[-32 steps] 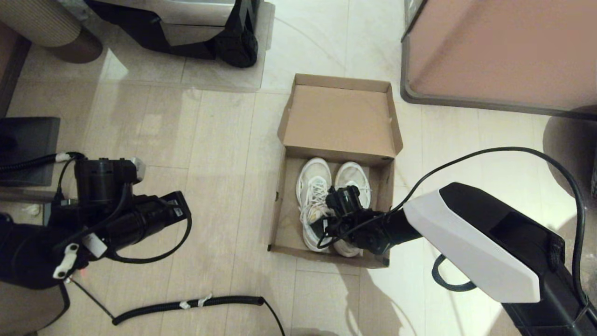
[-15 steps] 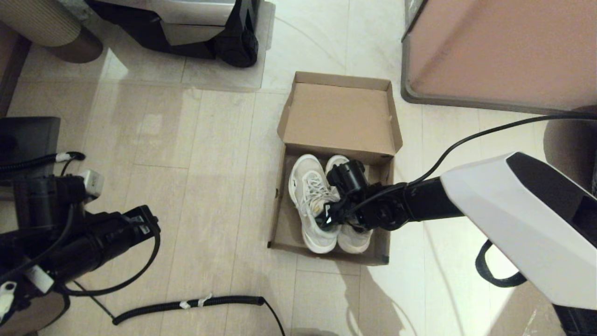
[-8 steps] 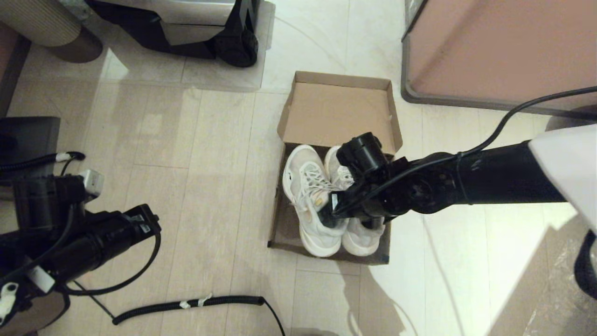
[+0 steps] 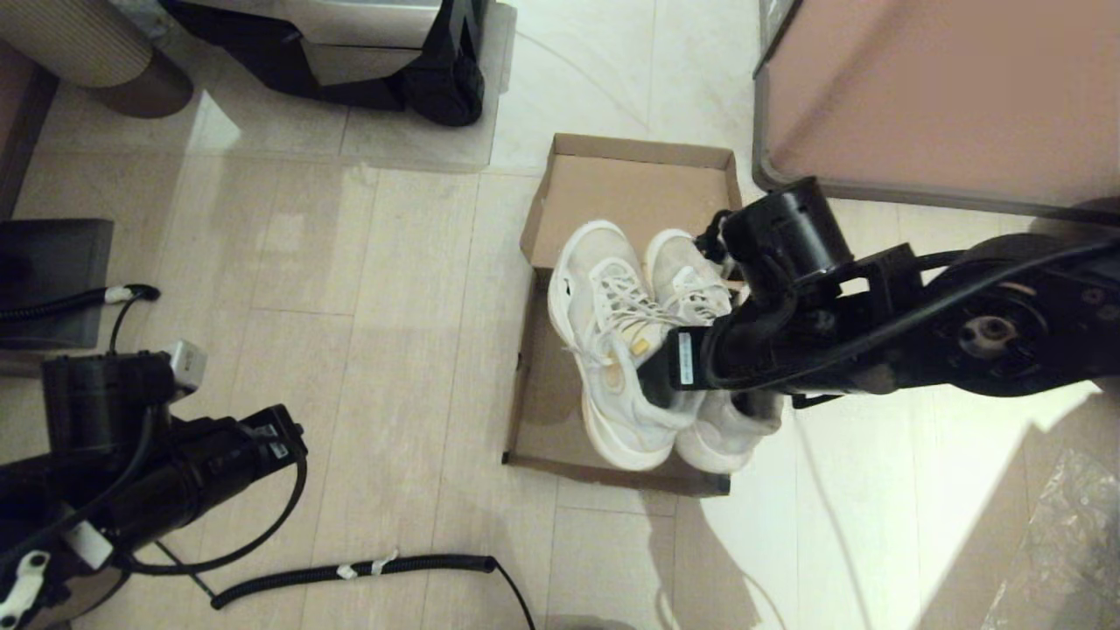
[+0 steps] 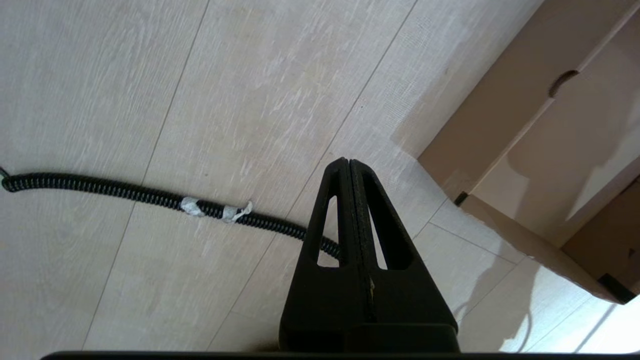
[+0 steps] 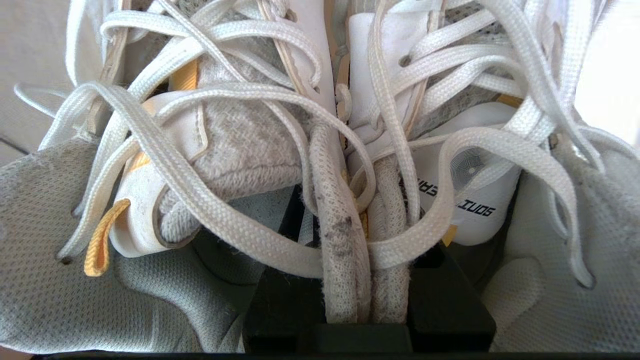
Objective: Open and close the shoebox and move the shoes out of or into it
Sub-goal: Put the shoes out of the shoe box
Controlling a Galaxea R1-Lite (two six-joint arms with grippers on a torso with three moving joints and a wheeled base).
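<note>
The brown shoebox (image 4: 538, 411) stands open on the floor, its flap lid (image 4: 639, 197) folded back on the far side. Both white mesh shoes (image 4: 617, 350) hang together above the box, toes toward the lid. My right gripper (image 4: 669, 389) is shut on the two inner collars of the shoes (image 6: 350, 240), pinching them side by side between its black fingers (image 6: 445, 305). My left gripper (image 5: 348, 162) is shut on nothing, well above the floor left of the shoebox corner (image 5: 530, 165).
A large pinkish-brown cabinet with a grey rim (image 4: 936, 105) stands right of the lid. A coiled black cable (image 4: 350, 570) lies on the floor near me. A black and grey machine (image 4: 350, 52) sits at the far left. A dark panel (image 4: 52, 280) lies at the left.
My right gripper has risen with both shoes in it, lifting them from the box floor to well above it and slightly right. The left arm drew back early on, then stayed still.
</note>
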